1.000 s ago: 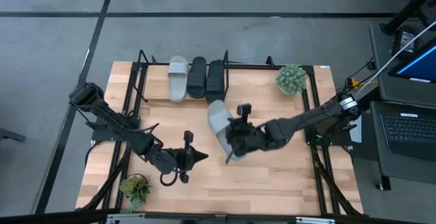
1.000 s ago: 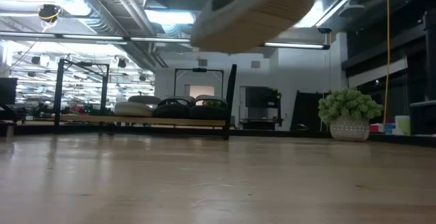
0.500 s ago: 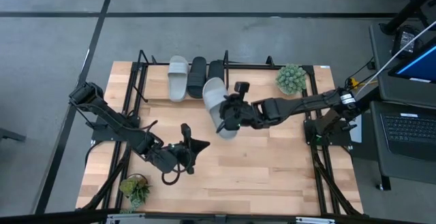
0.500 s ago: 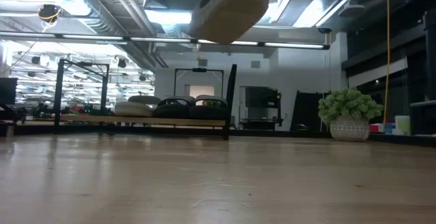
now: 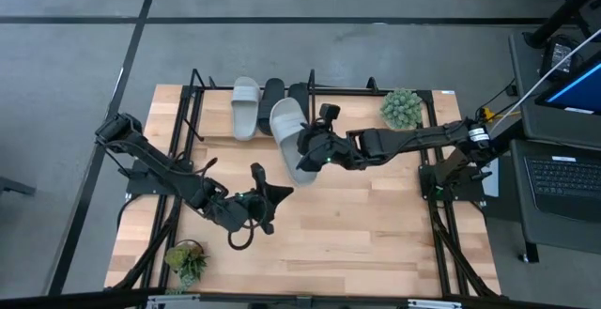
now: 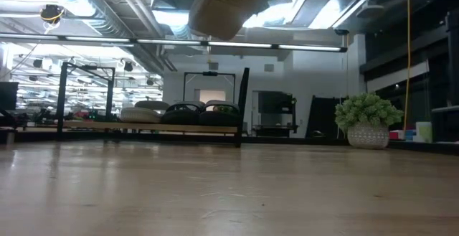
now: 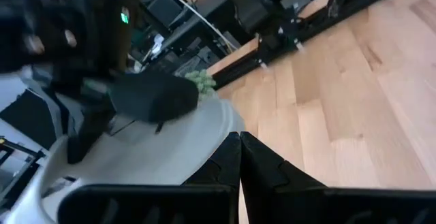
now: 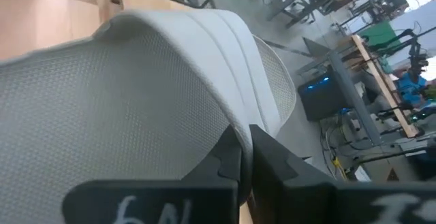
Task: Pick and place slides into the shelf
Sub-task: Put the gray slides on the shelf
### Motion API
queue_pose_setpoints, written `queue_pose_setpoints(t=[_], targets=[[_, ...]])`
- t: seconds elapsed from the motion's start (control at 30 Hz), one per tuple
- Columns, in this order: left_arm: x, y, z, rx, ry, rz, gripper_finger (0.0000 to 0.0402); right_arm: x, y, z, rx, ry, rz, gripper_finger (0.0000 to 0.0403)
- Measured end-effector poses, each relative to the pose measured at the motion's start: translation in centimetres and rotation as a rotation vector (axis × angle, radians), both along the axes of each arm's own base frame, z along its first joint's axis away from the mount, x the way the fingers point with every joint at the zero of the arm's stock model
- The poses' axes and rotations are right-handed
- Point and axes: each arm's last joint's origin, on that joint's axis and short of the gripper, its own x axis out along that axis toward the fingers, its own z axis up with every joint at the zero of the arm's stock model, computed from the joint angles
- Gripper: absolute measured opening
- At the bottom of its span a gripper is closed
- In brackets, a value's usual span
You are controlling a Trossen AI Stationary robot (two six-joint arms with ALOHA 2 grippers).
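A pale grey slide (image 5: 285, 132) hangs in the air in front of the shelf (image 5: 195, 112), with my right gripper (image 5: 310, 149) shut on it. Its far end covers part of the two black slides (image 5: 273, 91) on the shelf. Beside them a second pale grey slide (image 5: 245, 107) lies flat on the shelf board. In the low view the held slide's sole (image 6: 222, 6) shows high above the table. My left gripper (image 5: 279, 194) is shut on nothing over the table's near left part. My right gripper pinches the pale grey slide's strap by its edge between its two fingers. The fingers come from the table's right, slanting slightly down, and lie across the slide. The slide is lifted clear of the table and tilted.
One potted plant (image 5: 401, 109) stands at the table's far right corner and another (image 5: 186, 258) at its near left. The wooden table (image 5: 376, 224) lies bare in the middle and near right. Black frame rails (image 5: 441, 215) run along both sides.
My right gripper has carried the pale grey slide up and toward the table's far left, to the shelf, turning it as it went. The slide's far end now overlaps the black slides. My left gripper has risen a little, turned, and stayed shut.
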Motion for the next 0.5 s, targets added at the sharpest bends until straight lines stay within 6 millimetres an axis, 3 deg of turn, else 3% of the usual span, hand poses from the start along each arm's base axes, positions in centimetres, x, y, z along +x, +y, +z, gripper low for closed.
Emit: queue_pose_setpoints(t=[0.2,0.5], targets=[[0.15,-0.05,1.14,0.010,0.003,0.018,0.0013,0.15,-0.60,-0.13,0.056,0.009,0.051,0.0015],[-0.09,0.26,0.93,0.039,0.010,0.106,0.0109,0.15,-0.59,-0.14,0.043,0.024,0.063,0.0015]])
